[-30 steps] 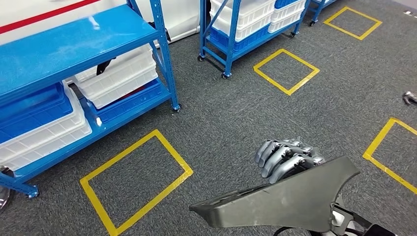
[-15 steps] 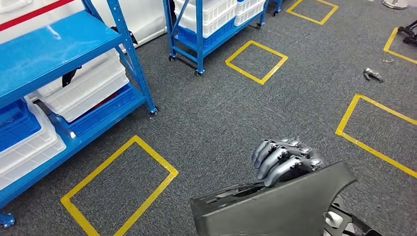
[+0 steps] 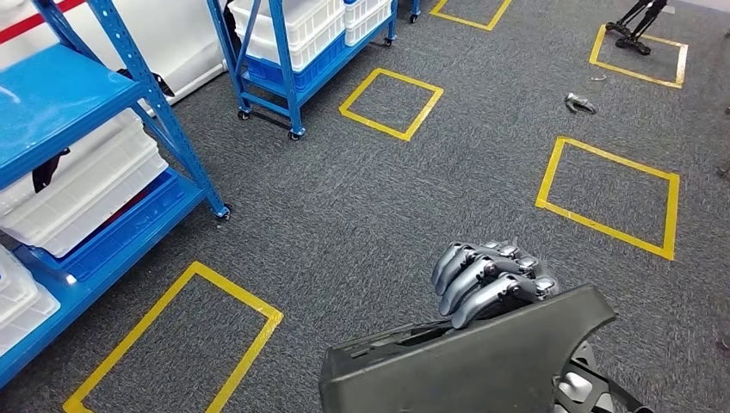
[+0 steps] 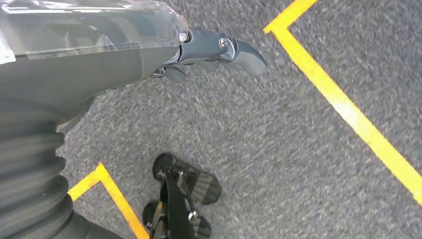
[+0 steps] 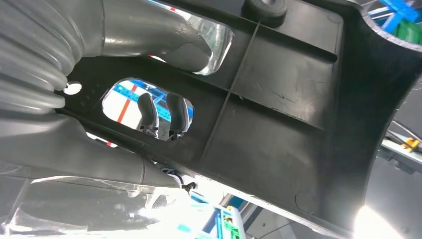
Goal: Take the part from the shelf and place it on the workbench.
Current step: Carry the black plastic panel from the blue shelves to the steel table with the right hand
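The part (image 3: 482, 361) is a large dark grey plastic panel with a curved edge, held low at the front right of the head view. My right hand (image 3: 486, 280) grips its upper edge, with the fingers curled over the top. In the right wrist view the ribbed inner face of the part (image 5: 283, 99) is close up, and two fingers (image 5: 164, 114) show through an oval hole in it. My left hand (image 4: 219, 47) hangs above the grey carpet, holding nothing, its fingers stretched out.
A blue shelf (image 3: 77, 95) with white bins (image 3: 86, 185) stands at the left. A wheeled blue rack (image 3: 297, 52) stands further back. Yellow tape squares (image 3: 392, 103) (image 3: 611, 198) (image 3: 172, 335) mark the carpet. A small grey object (image 3: 581, 103) lies on the floor at the far right.
The whole view has swung right: the shelves have slid to the left of the picture and more floor squares have come in. The part stays in my right hand.
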Controlling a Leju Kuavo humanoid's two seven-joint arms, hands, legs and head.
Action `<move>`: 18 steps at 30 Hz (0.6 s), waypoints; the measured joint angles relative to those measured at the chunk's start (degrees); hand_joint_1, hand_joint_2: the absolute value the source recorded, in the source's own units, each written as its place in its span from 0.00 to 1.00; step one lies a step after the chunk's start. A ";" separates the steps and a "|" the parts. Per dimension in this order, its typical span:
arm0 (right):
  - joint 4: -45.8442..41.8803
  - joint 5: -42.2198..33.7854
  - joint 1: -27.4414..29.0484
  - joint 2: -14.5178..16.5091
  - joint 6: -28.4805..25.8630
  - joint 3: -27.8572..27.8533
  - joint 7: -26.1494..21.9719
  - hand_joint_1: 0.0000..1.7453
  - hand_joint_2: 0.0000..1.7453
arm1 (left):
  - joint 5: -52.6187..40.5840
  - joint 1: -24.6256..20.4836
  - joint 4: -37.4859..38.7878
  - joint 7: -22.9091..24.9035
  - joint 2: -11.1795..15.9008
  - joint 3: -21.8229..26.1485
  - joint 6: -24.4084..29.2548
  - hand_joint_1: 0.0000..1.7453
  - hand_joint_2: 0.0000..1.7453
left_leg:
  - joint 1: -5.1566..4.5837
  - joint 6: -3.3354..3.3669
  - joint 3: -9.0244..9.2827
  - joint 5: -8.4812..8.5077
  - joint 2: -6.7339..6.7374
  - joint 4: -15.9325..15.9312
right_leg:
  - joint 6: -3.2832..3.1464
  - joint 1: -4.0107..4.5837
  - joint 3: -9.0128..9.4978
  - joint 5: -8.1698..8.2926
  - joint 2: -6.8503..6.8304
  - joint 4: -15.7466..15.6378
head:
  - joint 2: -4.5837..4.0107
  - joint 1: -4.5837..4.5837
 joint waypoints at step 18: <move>-0.02 -2.26 0.25 0.74 1.10 -0.24 0.91 0.71 1.00 | -0.19 -0.10 0.02 2.11 0.20 0.02 2.38 0.00 1.00 | -0.20 -1.08 0.14 -1.99 6.93 1.43 | -1.05 0.22 1.34 -0.36 -8.76 -1.62 | 0.00 0.25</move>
